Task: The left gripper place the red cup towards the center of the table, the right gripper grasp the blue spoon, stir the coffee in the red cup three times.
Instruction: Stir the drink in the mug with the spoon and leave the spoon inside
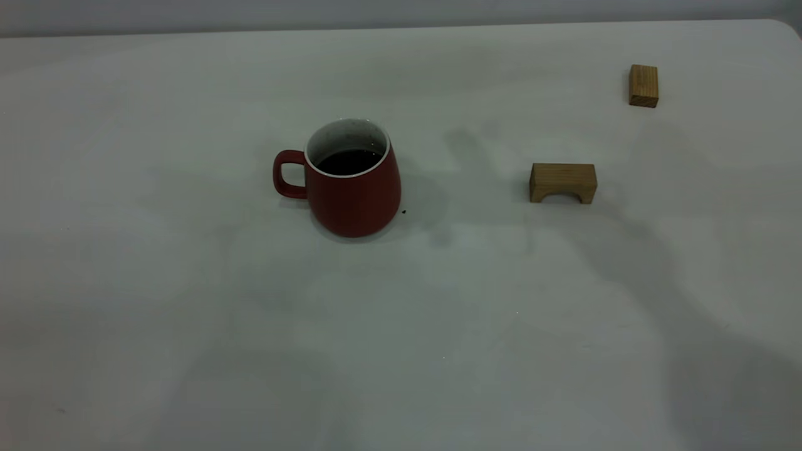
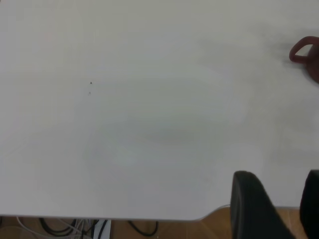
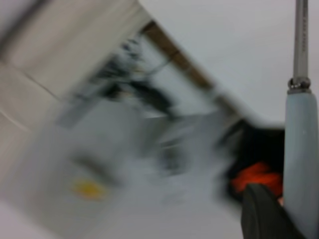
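One red cup (image 1: 351,188) stands upright on the counter (image 1: 188,313), a little toward nine o'clock from the middle of the exterior view, its single loop handle pointing to nine o'clock. Inside it lies the coffee (image 1: 348,161), a dark pool well below the white rim, with speckled white wall showing above it at twelve o'clock. One tiny dark speck sits on the counter just beside the cup's base at three o'clock.

Two wooden blocks share the counter. The arch block (image 1: 562,182) stands at three o'clock from the cup, well apart from it, its notch facing down. The plain block (image 1: 643,86) lies farther out toward two o'clock, near the counter's rounded corner, apart from the arch block.

No arm shows in the exterior view. In the left wrist view the left claw (image 2: 284,209) hangs over the counter's edge, its two dark fingers spread with a gap between them and nothing held; only the cup's handle and a sliver of its side show, far off across the bare surface. Cables lie below the counter's edge.

In the right wrist view one blue spoon (image 3: 300,149) runs lengthwise along the right claw, pale handle near the camera and grey metal neck pointing away. One dark finger (image 3: 264,214) presses against the handle, so the claw is gripping the spoon. The background there is smeared; an orange patch and part of the counter are all that can be made out.
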